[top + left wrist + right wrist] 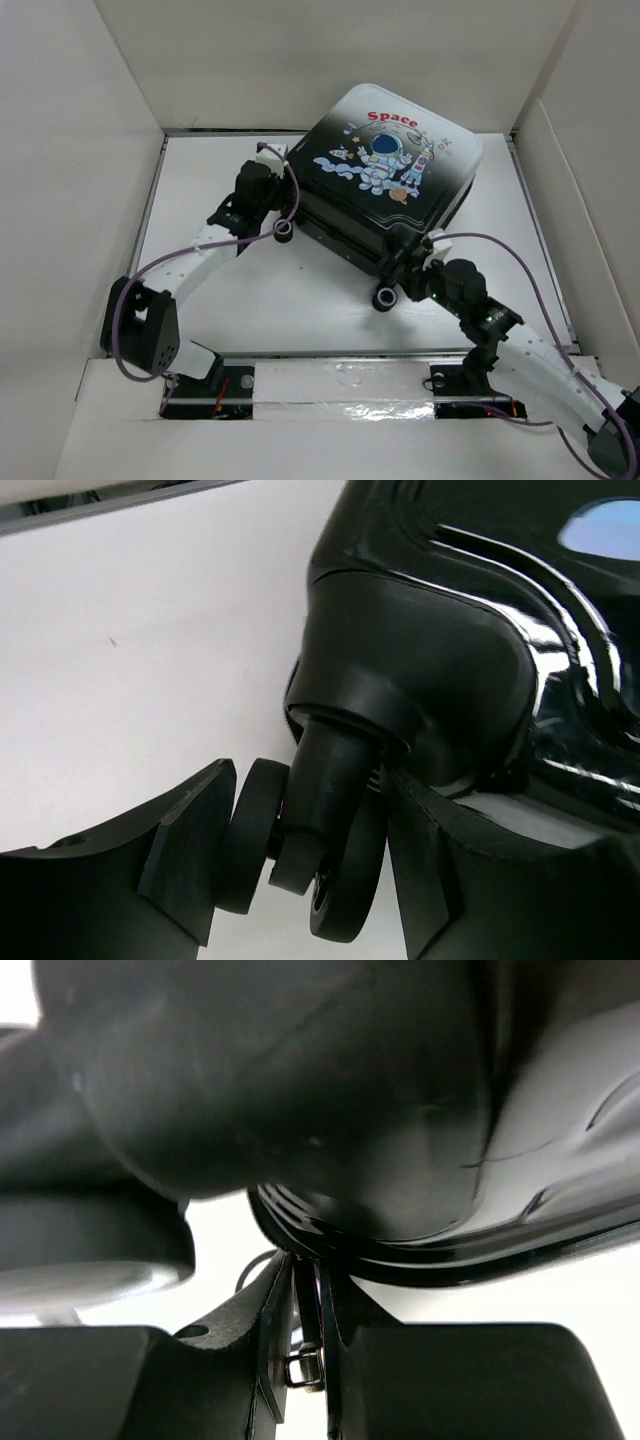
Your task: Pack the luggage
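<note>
The luggage point(385, 165) lies flat and shut, astronaut print up, on the white table, right of centre. My left gripper point(281, 223) is at its left corner, shut on that corner's black twin wheel point(345, 880); a finger point(185, 860) presses each side of it. My right gripper point(421, 263) is at the near corner, shut on a thin black zipper pull point(306, 1305) with a small metal ring, just under the shell's seam point(420, 1250). The lining is hidden.
Another wheel point(385, 298) sticks out at the near corner beside my right gripper. White walls point(90, 200) close in the table on the left, back and right. A taped rail point(340, 385) runs along the near edge between the arm bases.
</note>
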### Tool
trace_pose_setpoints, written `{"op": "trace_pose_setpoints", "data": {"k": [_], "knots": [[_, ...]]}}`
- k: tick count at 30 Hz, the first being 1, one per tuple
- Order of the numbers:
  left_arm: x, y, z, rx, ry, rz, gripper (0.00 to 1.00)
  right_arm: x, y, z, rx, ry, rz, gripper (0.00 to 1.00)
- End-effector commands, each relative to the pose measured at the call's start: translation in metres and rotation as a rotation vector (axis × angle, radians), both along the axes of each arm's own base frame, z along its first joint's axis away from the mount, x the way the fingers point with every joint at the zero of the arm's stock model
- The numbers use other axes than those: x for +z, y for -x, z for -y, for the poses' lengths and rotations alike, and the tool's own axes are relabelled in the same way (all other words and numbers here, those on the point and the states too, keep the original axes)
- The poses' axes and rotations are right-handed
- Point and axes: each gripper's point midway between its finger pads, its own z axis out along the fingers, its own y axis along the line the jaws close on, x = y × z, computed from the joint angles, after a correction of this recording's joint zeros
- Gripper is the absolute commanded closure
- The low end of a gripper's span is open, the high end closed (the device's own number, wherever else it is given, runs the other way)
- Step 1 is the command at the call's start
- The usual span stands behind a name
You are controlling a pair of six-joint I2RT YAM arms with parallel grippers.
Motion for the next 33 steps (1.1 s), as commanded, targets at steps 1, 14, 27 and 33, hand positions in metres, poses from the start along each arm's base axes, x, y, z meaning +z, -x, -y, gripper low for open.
{"op": "trace_pose_setpoints", "data": {"k": [1,14,27,33], "knots": [[-0.024,0.089,0.080,-0.165,0.243,-0.186,1.00,0.133,-0.032,-0.002,0.010,-0.177,0.331,1.00],[-0.003,0.214,0.163,-0.461,0.608,-0.202,1.00,0.107,-0.057,0.010,0.029,-0.282,0.281,1.00],[0.126,0.225,0.195,-0.674,0.931,-0.025,1.00,0.077,-0.028,-0.032,-0.116,-0.337,0.292,1.00],[0.152,0.229,0.197,-0.713,0.978,0.004,1.00,0.084,-0.011,-0.112,0.115,-0.313,0.254,1.00]]}}
